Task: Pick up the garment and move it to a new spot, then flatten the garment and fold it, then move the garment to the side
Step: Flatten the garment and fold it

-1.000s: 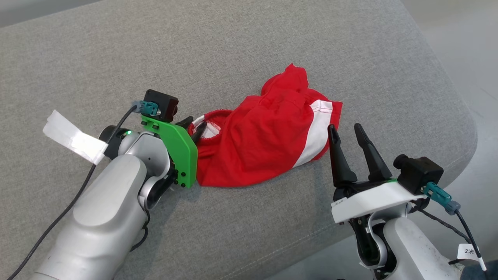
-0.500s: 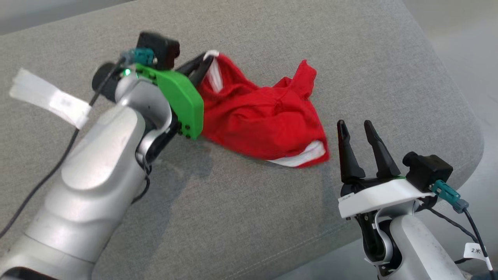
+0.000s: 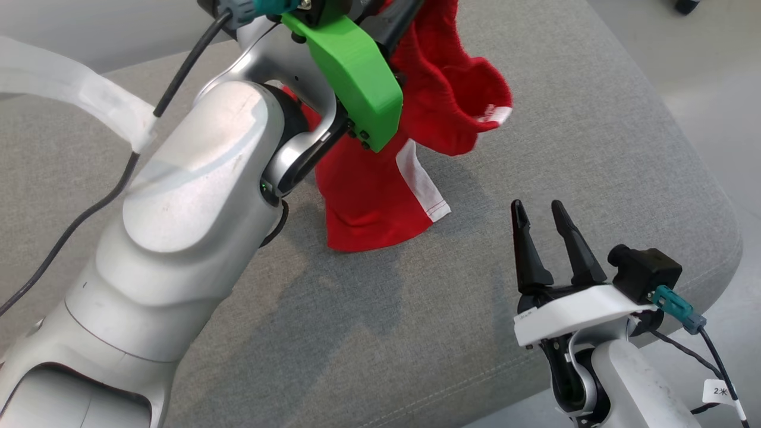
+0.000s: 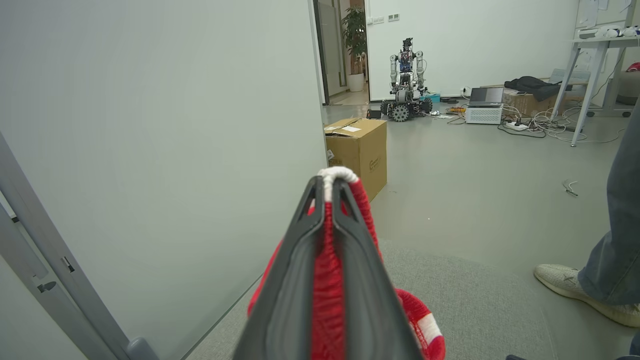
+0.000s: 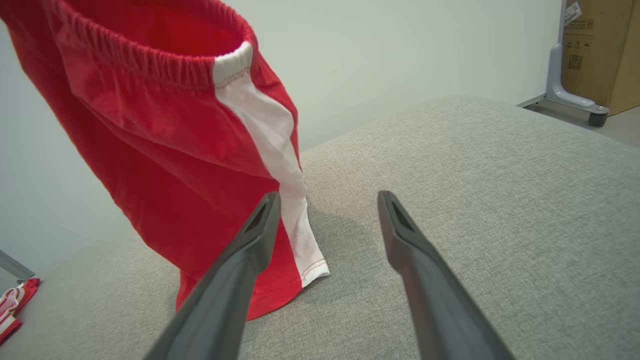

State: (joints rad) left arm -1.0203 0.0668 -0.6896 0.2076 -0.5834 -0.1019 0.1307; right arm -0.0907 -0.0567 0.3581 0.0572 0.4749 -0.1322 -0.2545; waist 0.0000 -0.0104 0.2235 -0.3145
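Observation:
The garment [image 3: 380,196] is a pair of red shorts with a white side stripe. It hangs from its elastic waistband [image 5: 150,67], and its lower hem still touches the grey cushion [image 3: 535,119]. My left gripper [image 4: 327,187] is shut on the waistband, raised high at the top of the head view. In the left wrist view red and white cloth is pinched between the two dark fingers. My right gripper [image 3: 540,208] stands open low at the right, fingers pointing at the hanging shorts, nothing between them [image 5: 325,200].
The cushion's rounded edge [image 3: 713,238] drops to the floor at the right. A cardboard box [image 4: 357,150], another robot [image 4: 406,80] and a person's leg and shoe [image 4: 600,280] stand beyond the cushion. A red and white cloth [image 5: 12,307] lies at the far left.
My left gripper closed on the waistband and lifted the shorts up off the cushion, so they now hang nearly full length. The right gripper has stayed open and almost still.

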